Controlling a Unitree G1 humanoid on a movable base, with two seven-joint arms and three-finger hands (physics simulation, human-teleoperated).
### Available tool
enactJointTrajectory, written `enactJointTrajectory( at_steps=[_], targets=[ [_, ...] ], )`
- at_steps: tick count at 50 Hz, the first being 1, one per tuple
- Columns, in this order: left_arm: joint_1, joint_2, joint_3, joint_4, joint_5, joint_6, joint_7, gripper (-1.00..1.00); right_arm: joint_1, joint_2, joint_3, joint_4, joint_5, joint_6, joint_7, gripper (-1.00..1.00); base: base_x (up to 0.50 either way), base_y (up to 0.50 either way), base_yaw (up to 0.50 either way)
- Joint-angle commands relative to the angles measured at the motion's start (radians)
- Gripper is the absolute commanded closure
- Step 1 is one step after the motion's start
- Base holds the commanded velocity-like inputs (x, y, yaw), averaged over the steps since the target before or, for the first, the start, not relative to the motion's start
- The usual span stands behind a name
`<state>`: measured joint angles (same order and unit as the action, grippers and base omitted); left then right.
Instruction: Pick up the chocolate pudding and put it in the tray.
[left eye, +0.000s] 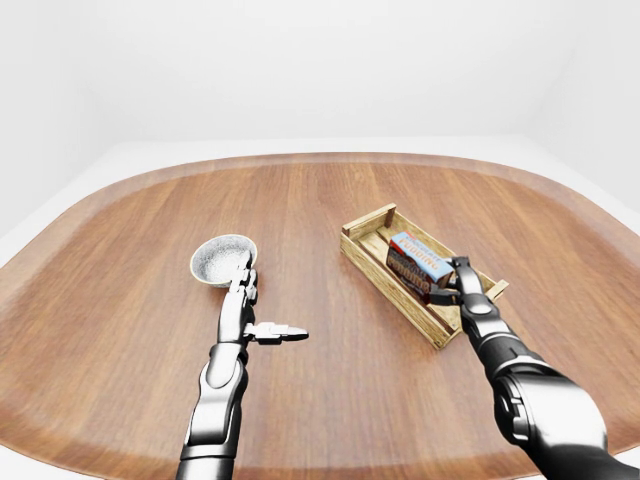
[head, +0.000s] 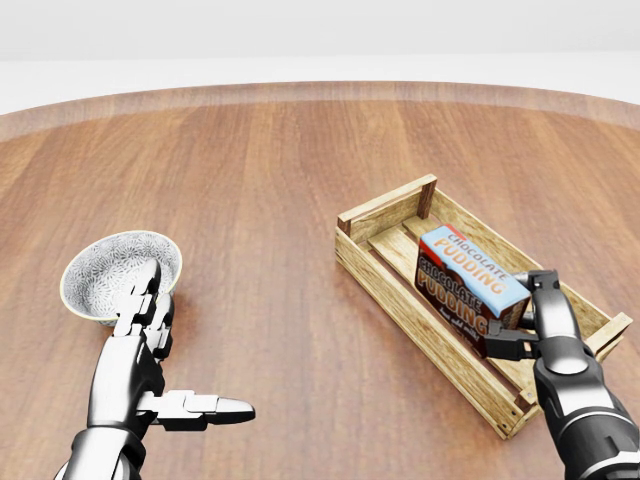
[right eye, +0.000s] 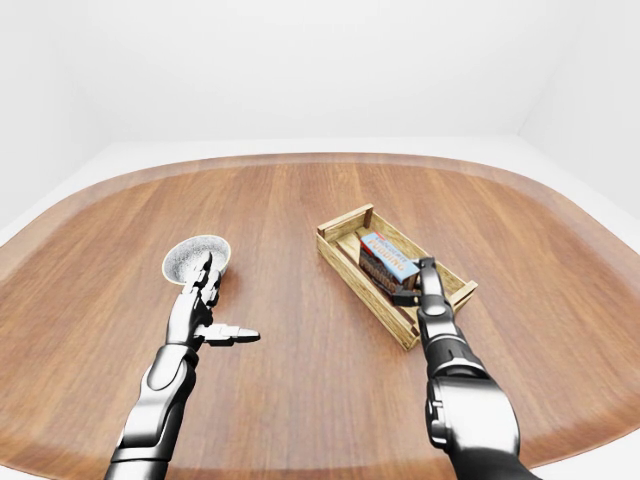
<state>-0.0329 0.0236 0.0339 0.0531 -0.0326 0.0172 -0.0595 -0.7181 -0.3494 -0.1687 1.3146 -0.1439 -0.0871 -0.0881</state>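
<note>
Blue-and-brown chocolate pudding box is held over slatted wooden tray, long axis along the tray's length. Right hand closed on the box's near end; lowering and release remain. Left hand open, empty, beside patterned white bowl near the table's left edge.

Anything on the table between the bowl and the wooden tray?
No. In the head view, only bare wood lies between the bowl and the tray; the left hand sits below the bowl, outside that stretch.

a pale speckled bowl sits upright on the brown wooden table, at head view's left.
</note>
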Motion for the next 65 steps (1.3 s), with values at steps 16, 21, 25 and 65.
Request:
enactJointTrajectory(
  at_steps=[16, 21, 25, 65],
  targets=[
    [0.004, -0.004, 0.004, -0.002, -0.026, -0.004, -0.01, -1.0, 0.058, -0.003, -0.029, 0.016, 0.038, 0.0, -0.02, 1.0, 0.0, 0.0, 0.0],
    [0.003, -0.004, 0.004, 0.0, -0.025, -0.006, -0.01, -1.0, 0.048, -0.014, -0.035, 0.01, 0.046, 0.0, -0.008, 1.0, 0.0, 0.0, 0.0],
    [0.003, -0.003, 0.004, 0.0, -0.025, -0.005, -0.01, -1.0, 0.05, -0.015, -0.035, 0.009, 0.048, 0.0, -0.009, 1.0, 0.0, 0.0, 0.0],
    [-0.001, -0.002, 0.006, 0.006, -0.026, -0.007, -0.013, -1.0, 0.045, -0.016, -0.035, 0.009, 0.058, 0.0, 0.005, -1.0, 0.0, 0.0, 0.0]
  ],
)
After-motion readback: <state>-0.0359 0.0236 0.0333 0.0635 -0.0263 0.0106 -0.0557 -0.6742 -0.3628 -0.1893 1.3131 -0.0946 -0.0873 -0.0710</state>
